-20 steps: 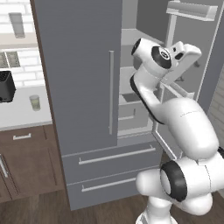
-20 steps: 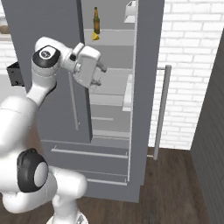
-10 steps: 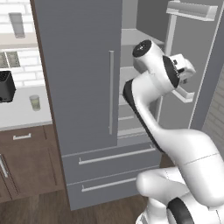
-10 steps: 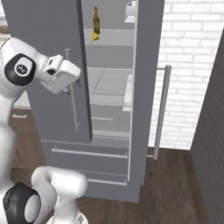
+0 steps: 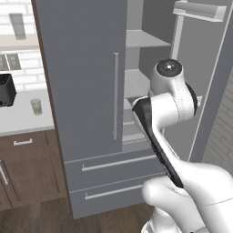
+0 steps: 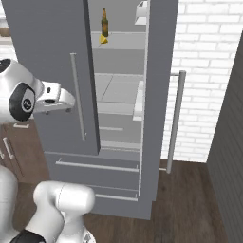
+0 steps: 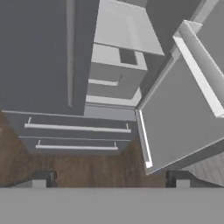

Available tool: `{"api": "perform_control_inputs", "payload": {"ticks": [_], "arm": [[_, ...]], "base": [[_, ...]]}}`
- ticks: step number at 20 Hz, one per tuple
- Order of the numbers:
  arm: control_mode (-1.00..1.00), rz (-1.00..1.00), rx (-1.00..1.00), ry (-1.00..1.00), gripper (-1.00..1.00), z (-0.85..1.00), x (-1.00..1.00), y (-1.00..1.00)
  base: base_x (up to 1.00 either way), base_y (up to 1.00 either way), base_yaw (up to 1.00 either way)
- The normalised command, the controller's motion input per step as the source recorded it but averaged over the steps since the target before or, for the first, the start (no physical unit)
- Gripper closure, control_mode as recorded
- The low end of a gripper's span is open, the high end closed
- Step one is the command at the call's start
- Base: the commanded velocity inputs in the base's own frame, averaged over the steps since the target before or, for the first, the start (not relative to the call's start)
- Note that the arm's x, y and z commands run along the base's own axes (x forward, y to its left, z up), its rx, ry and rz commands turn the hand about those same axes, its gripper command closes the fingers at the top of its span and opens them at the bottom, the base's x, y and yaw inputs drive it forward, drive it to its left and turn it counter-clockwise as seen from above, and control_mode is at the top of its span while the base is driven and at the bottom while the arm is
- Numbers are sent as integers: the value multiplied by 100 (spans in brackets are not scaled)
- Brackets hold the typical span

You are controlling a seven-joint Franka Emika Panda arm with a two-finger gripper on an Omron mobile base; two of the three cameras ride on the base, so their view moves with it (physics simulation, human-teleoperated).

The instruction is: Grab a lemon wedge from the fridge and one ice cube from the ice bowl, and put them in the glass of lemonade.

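Note:
The fridge [image 6: 52, 57] stands with its left door shut and its right door [image 6: 159, 95] swung open. A lemon wedge [image 6: 103, 40] lies on the upper shelf beside a brown bottle [image 6: 104, 21]. My hand [image 6: 53, 98] hangs in front of the shut left door, well below and left of the wedge. In the hand view my gripper [image 7: 109, 180] is open and empty, facing down at the fridge drawers [image 7: 76, 127]. The glass of lemonade [image 5: 36, 106] stands on the counter left of the fridge. Ice bowl and ice cube are out of view.
A black toaster [image 5: 4, 88] sits on the white counter [image 5: 20, 123] over brown cabinets. A taller grey glass [image 5: 17, 25] stands on a wall shelf. The open door's bins [image 5: 200, 10] jut out at the right, near a brick wall [image 6: 209, 71].
The arm has swung back out of the open fridge side. My hand moved left and down, to the front of the shut door. The base stayed put.

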Motion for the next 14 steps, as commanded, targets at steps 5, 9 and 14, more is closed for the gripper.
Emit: {"api": "perform_control_inputs", "payload": {"ticks": [5, 9, 14], "arm": [[-100, 36, 19, -11, -100, 6, 0, 42], [-100, 17, 1, -2, -100, 37, 0, 41], [-100, 1, 0, 0, -100, 3, 32, 42]], "base": [[0, 0, 0], [0, 0, 0], [0, 0, 0]]}}
